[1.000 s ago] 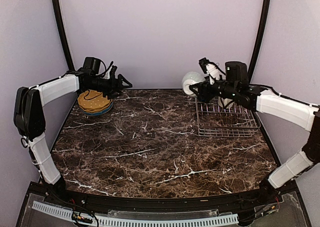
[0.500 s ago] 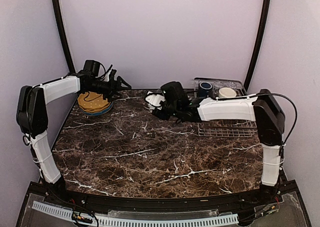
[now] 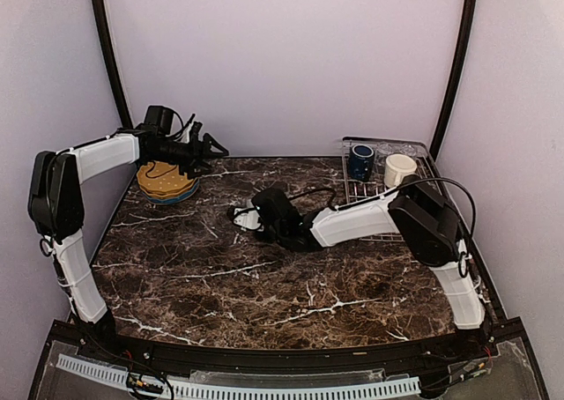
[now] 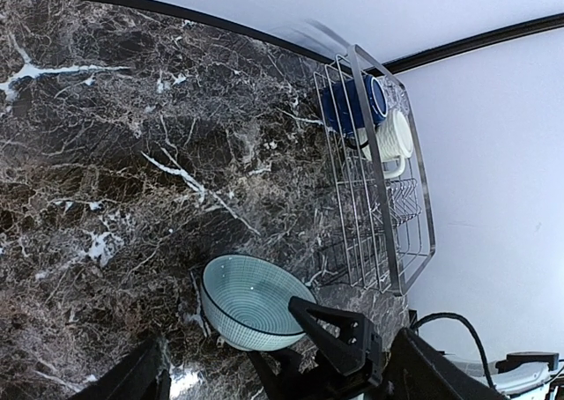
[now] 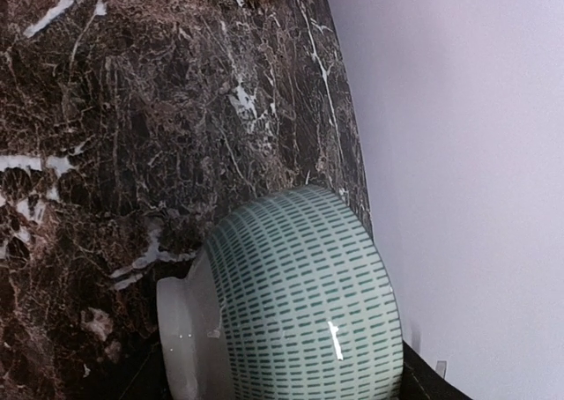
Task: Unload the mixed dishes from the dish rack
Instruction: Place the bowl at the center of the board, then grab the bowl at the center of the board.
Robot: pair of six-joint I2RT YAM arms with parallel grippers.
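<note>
The small pale greenish bowl (image 4: pixel 251 301) is low over the marble table (image 3: pixel 264 285), left of centre, mouth up. My right gripper (image 3: pixel 249 217) is shut on the bowl (image 5: pixel 300 303), with one black finger (image 4: pixel 339 329) over its rim. I cannot tell whether the bowl touches the table. The dish rack (image 3: pixel 392 228) stands at the back right with the dark navy mug (image 3: pixel 359 161) and the cream mug (image 3: pixel 399 168) in its far end. My left gripper (image 3: pixel 208 145) hangs open and holds nothing, above the stacked yellow plates (image 3: pixel 166 181) at the back left.
The right arm (image 3: pixel 352 222) stretches low across the table from the rack side to the middle. The back wall is close behind the plates and the rack. The side wall stands just right of the rack (image 4: pixel 379 197).
My right arm has carried the bowl from above the rack leftward across the table and lowered it left of centre. The left arm has hardly moved.
</note>
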